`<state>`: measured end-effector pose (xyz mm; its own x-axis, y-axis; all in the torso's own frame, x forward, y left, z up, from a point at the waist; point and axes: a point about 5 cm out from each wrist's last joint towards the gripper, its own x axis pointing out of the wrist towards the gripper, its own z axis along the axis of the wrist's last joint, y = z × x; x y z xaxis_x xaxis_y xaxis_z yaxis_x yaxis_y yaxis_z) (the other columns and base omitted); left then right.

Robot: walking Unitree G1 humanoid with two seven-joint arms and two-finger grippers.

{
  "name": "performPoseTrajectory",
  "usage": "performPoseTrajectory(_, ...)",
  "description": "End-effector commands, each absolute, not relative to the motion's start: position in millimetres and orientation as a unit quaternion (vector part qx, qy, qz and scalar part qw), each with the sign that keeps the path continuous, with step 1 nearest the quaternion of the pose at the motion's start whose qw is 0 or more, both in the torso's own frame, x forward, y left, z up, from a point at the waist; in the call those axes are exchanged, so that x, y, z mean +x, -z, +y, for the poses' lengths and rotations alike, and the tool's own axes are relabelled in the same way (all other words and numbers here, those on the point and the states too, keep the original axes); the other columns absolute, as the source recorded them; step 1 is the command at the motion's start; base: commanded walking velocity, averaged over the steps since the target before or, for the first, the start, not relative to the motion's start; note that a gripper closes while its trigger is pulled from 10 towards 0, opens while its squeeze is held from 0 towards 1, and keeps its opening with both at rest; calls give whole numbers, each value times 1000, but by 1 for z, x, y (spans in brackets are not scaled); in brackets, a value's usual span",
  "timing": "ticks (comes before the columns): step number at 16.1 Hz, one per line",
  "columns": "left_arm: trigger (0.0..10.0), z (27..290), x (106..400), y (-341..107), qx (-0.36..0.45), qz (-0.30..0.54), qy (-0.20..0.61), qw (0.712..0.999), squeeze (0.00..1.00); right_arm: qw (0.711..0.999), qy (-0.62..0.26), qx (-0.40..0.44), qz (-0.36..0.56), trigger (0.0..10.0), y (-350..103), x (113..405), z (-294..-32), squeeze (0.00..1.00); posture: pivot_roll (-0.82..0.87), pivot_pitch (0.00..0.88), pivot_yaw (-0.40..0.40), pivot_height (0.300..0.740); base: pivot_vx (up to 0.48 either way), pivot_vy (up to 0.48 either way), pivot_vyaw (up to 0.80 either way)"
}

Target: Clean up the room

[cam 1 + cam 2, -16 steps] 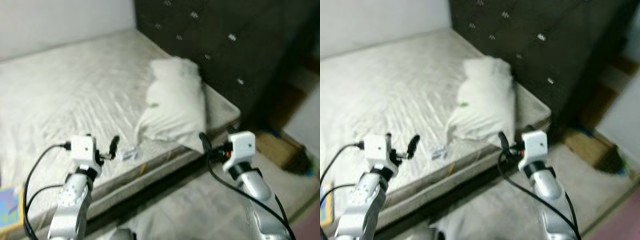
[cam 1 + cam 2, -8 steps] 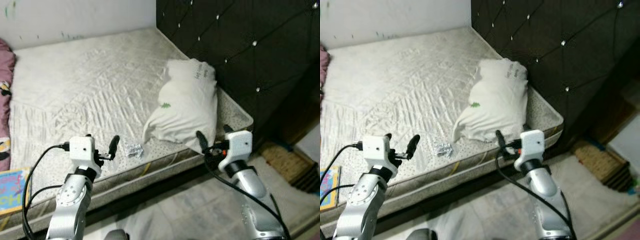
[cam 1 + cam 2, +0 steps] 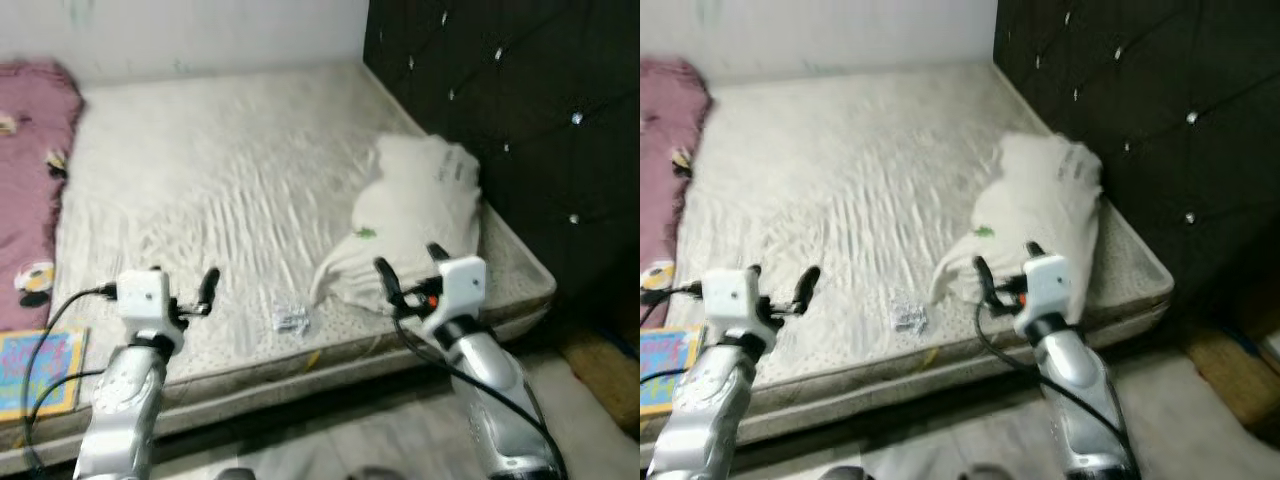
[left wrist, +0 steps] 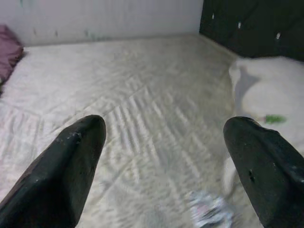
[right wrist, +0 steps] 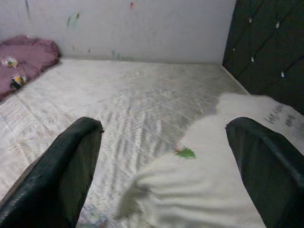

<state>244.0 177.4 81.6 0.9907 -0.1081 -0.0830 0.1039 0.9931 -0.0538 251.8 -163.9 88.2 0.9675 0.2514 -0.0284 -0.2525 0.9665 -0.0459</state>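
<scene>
Silver arms raised over the mattress [image 3: 220, 200], left gripper [image 4: 166, 161] and right gripper [image 5: 164, 161] both spread, facing one pillow [image 3: 415, 225] and one wrapper [image 3: 291, 319]

Soft, even indoor light — no harsh shadows. Both eye views smeared by motion blur; headboard [image 3: 520, 110] dark, underexposed. Wrist views sharper — near fingers [image 4: 66, 175] fairly clear.

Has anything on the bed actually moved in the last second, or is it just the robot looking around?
Only the view swung left, bringing a pink blanket into sight. The white pillow and small crumpled wrapper lie as before. The left gripper and right gripper stay open and empty above the mattress edge.
</scene>
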Motion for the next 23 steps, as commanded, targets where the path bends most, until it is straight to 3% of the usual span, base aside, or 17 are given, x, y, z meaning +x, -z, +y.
performPoseTrajectory(1, 10000, 184, 242, -81, -17, 48, 49, 998, 0, 991, -135, -21, -4, 10000, -95, 256, -159, 0, -13, 52, -47, 740, 274, 0, 650)
performPoseTrajectory(6, 10000, 185, 243, -80, -17, 52, 50, 997, 0, 991, -132, -19, -2, 10000, -94, 257, -159, 0, -14, 63, -46, 740, 260, 0, 175)
performPoseTrajectory(20, 10000, 185, 246, -78, -18, 58, 45, 997, 0, 992, -121, -19, -1, 10000, -93, 259, -160, 0, -14, 56, -46, 740, 75, 0, 0)
performPoseTrajectory(23, 10000, 184, 246, -78, -21, 57, 49, 997, 0, 993, -120, -17, -1, 10000, -93, 259, -161, 0, -14, 55, -46, 740, 0, 480, 0)
